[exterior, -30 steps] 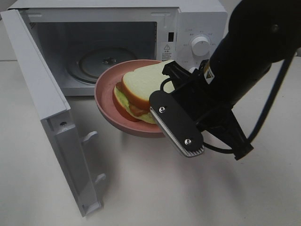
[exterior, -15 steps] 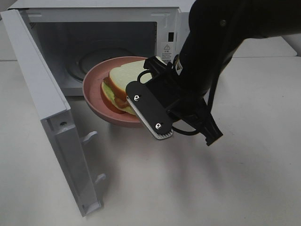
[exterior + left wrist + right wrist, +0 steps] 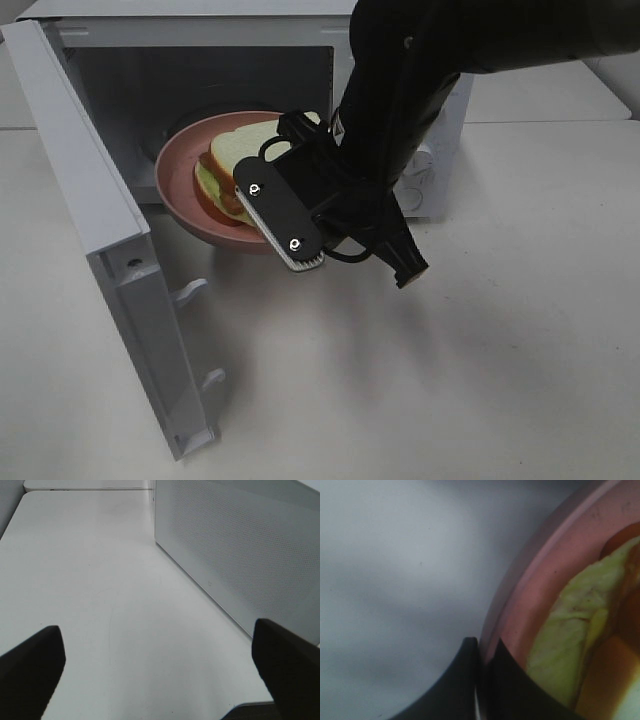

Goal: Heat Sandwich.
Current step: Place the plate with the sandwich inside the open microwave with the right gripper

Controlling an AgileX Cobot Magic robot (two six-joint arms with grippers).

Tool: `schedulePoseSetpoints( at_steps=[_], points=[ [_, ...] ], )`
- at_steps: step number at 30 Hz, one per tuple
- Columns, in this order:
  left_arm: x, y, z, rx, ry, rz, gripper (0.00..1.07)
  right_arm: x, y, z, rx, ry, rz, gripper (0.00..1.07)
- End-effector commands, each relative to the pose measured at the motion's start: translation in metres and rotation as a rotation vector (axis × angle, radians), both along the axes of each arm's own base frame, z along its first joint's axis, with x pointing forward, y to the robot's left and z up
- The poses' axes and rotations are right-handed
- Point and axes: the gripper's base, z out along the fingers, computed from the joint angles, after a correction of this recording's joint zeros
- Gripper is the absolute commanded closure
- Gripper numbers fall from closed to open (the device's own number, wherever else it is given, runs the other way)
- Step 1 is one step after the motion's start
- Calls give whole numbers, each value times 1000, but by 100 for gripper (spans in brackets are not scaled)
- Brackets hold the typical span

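My left gripper (image 3: 160,670) hangs over the bare bench (image 3: 100,580) beside the microwave's (image 3: 240,545) perforated outer wall, jaws spread wide and holding nothing. The microwave door (image 3: 100,230) stands open. In its mouth the sandwich (image 3: 232,160) lies on the pink plate (image 3: 175,170). My right gripper (image 3: 275,225) has its jaws clenched on the plate's rim.

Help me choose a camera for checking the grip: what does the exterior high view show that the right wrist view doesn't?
Only exterior high: the microwave, its open door, the table, and the whole pink plate at the cavity opening. Only right wrist: the right gripper pinching the plate's rim between its tips, close up. Both: the plate, the sandwich and that gripper.
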Motion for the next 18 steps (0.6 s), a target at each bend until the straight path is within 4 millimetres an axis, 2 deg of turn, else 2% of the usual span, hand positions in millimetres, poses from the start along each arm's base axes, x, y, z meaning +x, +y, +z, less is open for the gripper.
schedulePoseSetpoints(
  at_steps=[1, 18],
  points=[
    [-3, 0, 0, -8, -34, -4, 10, 9, 7, 2, 24, -23, -2, 107],
    [-3, 0, 0, -8, -34, -4, 10, 48, 38, -6, 24, -33, -103, 106]
  ],
)
